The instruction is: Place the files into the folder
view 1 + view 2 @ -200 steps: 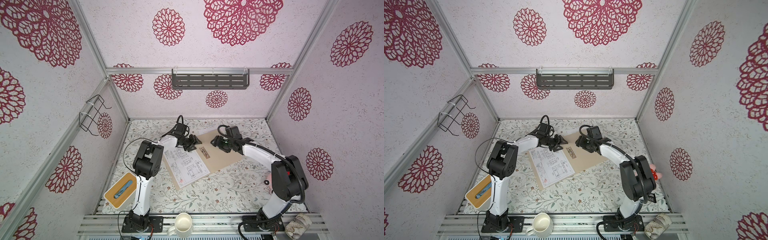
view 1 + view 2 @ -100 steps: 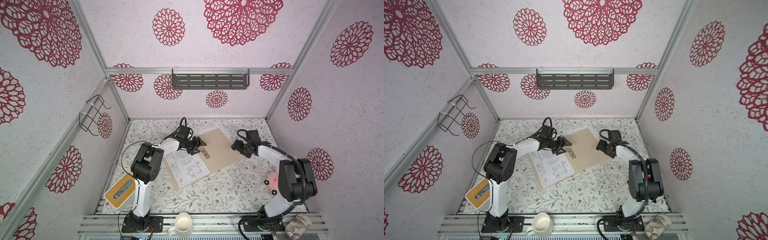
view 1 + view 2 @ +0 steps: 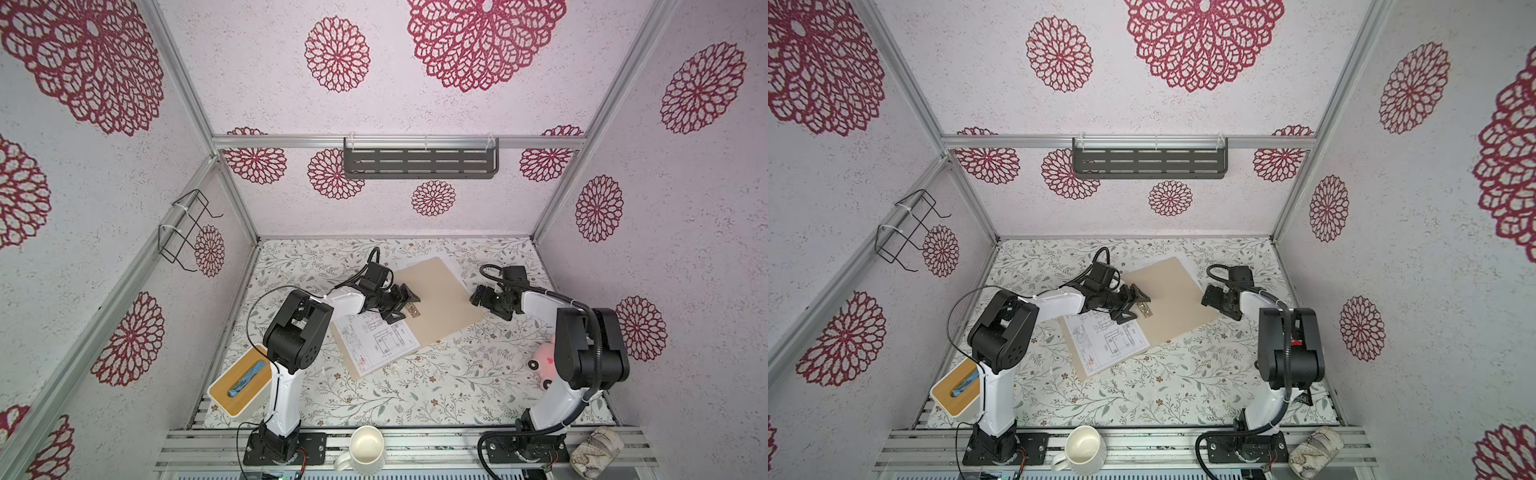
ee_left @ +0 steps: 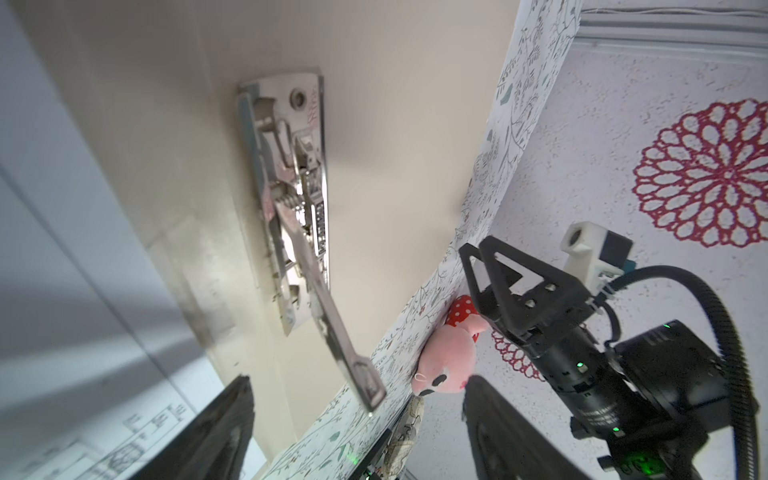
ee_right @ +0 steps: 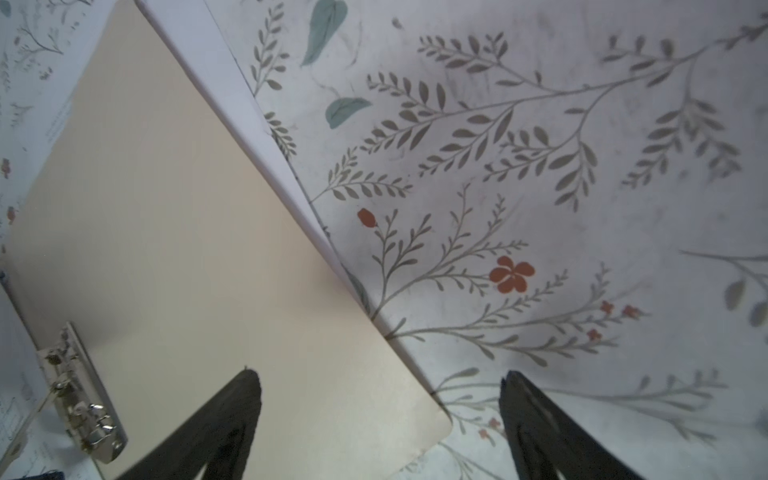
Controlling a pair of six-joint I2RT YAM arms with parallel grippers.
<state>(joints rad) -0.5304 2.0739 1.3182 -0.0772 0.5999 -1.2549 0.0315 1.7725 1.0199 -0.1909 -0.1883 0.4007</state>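
The beige folder lies spread open on the floral table in both top views, with a metal clip at its fold, lever raised. One of the files, the line-drawing sheet, rests on the folder's left half. A white sheet edge shows beneath the folder's far right edge. My left gripper hovers open just above the clip, holding nothing. My right gripper is open at the folder's right edge. In the right wrist view its fingers straddle the folder's corner without touching it.
A bamboo-topped tissue box stands at the front left, beside the left arm. A white mug and a patterned cup sit on the front rail. A pink plush lies beside the right arm. A grey shelf hangs on the back wall.
My right gripper has drawn back from near the clip to the folder's right edge. Both grippers have opened wider, and the left one has shifted slightly right over the clip.
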